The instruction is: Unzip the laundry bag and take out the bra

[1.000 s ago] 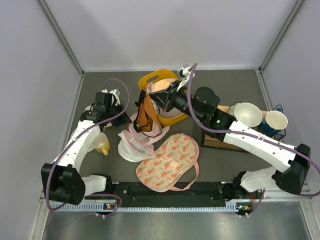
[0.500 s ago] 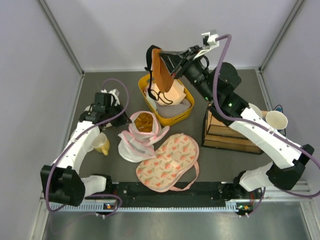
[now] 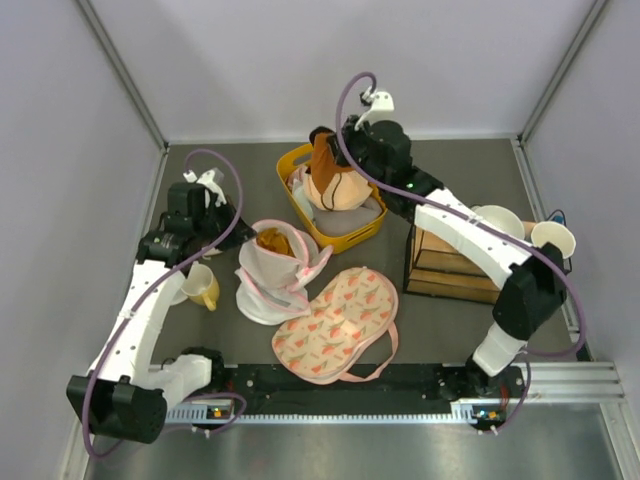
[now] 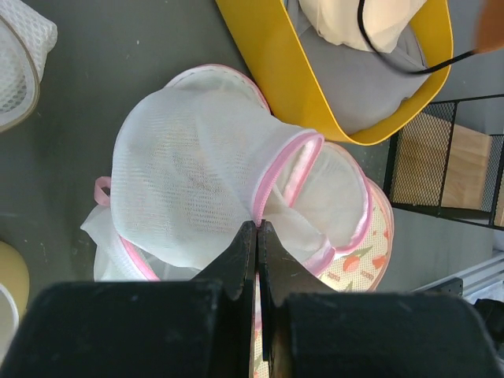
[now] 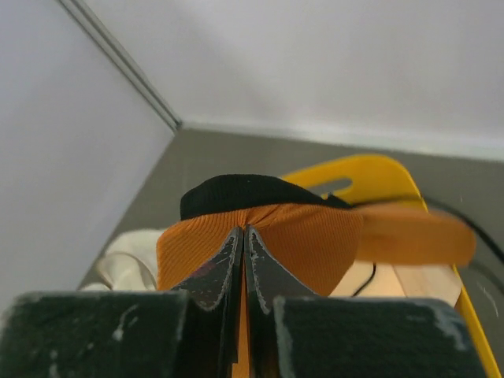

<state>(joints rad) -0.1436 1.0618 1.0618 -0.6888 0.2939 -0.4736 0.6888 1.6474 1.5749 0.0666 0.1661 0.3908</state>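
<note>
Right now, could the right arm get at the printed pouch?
Probably not yet: the right gripper is shut on the bra over the yellow basket. The pouch itself lies uncovered.

Yellow bin (image 3: 291,160) (clothes inside), printed pouch (image 3: 335,322), yellow cup (image 3: 205,291), crate (image 3: 452,266).

You have laundry bag (image 3: 278,262) at counter (image 3: 480,165) middle, tub (image 3: 345,243) behind it, bra (image 3: 325,160) above tub. Pouch (image 3: 335,325) in front, under bag edge. Crate (image 3: 450,272) right, cup (image 3: 204,290) left.
</note>
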